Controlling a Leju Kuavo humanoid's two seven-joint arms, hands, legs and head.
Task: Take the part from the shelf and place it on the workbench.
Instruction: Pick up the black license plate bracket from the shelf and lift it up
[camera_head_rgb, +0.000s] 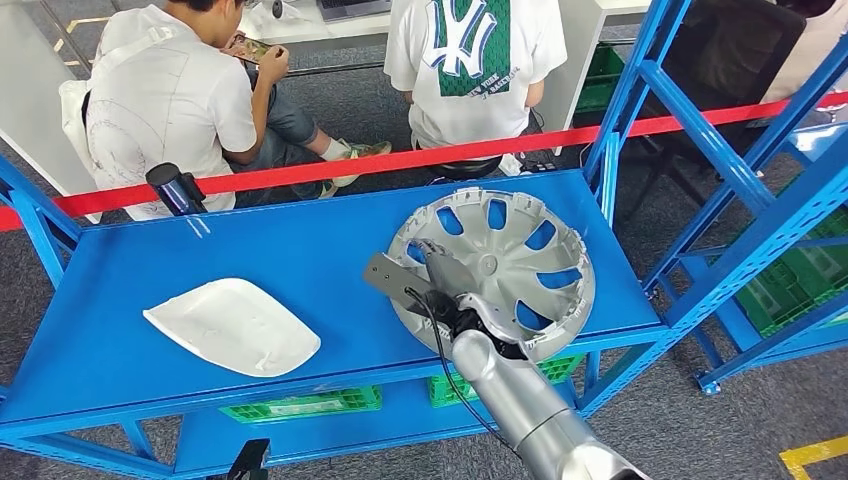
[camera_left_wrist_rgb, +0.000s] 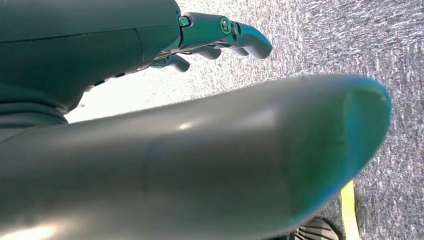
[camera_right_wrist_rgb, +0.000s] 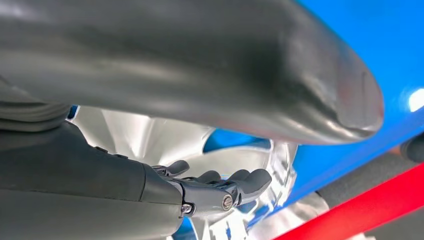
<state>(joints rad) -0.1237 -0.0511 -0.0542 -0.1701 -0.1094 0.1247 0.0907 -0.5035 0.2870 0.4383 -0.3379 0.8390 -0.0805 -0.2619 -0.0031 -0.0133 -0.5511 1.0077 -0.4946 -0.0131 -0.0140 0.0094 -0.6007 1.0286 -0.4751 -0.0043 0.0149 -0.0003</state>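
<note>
Right hand (camera_head_rgb: 432, 275) over silver slotted plastic hubcap (camera_head_rgb: 520, 250) on blue metal shelf (camera_head_rgb: 300, 250), grasp unclear. Left hand (camera_left_wrist_rgb: 220, 35) loosely curled, holds nothing.

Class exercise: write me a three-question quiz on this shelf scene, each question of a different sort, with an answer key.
1. True or false: the silver wheel cover lies on the blue shelf.
2. Which arm reaches over the wheel cover? A) left B) right C) both
3. Fill in: the white curved panel lies to the ______ of the wheel cover in the head view.

Key: 1 true. 2 B; the right robot hand is over the cover, though its grip cannot be judged, while the left robot hand hangs over grey carpet holding nothing. 3 left.
</note>
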